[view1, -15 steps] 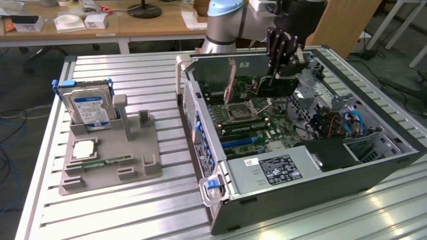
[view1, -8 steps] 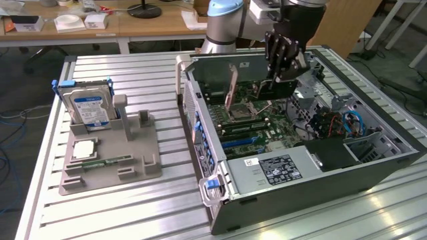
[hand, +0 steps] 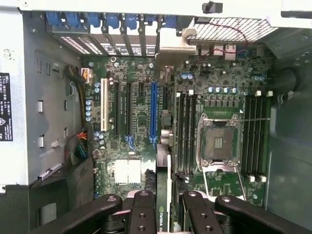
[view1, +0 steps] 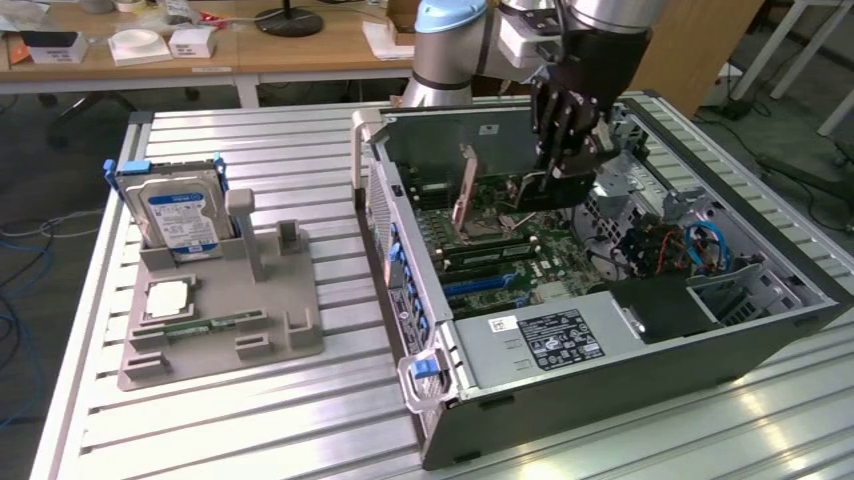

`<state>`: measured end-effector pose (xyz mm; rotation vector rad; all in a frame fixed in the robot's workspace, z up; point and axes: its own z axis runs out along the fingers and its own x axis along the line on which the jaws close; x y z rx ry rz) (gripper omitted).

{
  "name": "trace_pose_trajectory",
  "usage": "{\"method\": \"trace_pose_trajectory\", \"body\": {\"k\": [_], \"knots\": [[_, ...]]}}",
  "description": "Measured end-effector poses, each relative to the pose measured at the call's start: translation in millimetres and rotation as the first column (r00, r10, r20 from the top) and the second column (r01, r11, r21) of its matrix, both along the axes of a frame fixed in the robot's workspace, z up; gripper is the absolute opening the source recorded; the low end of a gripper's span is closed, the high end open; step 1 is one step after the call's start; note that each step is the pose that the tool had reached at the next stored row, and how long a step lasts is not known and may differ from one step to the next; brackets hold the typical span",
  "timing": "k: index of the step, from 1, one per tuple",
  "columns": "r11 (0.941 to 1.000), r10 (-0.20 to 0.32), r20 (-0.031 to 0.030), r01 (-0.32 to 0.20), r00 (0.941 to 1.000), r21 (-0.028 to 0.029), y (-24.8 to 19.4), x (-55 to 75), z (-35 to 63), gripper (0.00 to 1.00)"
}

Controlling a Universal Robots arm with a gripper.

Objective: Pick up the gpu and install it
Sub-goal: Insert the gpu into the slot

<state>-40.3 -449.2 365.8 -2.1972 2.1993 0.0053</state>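
Black matte pincer, its linked fingers pressed in on both faces of the thin, dark, rectangular gpu card. Grips it edge-on, with a small green logo on the narrow edge in the wrist view. Hangs with the card inside the open grey sheet-metal computer case, toward its far end, low over the green, densely studded motherboard. Sits roughly in line with the long blue plastic slot, between the white slot and the square silver processor socket. Cannot tell whether the card's edge touches the board.

Looks like the install step: card lifted and brought into the case, not yet seated. Calls, as a judgement, for the lower edge held square over the slot, the bracket end toward the perforated rear wall, and a straight, even press.

Further out, on the exterior view's left: ribbed aluminium table, and a grey moulded holder carrying a silver, blue-labelled hard drive upright and a narrow green memory stick lying flat.
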Motion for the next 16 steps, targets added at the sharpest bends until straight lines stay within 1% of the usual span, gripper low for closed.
{"method": "trace_pose_trajectory", "body": {"k": [3,6,14,15,16], "knots": [[1.0,0.0,0.0,0.0,1.0,0.0,-4.3,0.0,-5.4,0.26],[1.0,0.0,0.0,0.0,1.0,0.0,-9.7,0.0,-10.8,0.26],[1.0,0.0,0.0014,0.0,1.0,0.0,-29.2,0.0,-23.9,0.26],[1.0,0.001,0.0016,-0.001,1.0,0.0003,-30.5,0.0,-25.7,0.26],[1.0,0.001,0.0016,-0.001,1.0,0.0003,-30.8,-0.1,-27.3,0.26]]}}
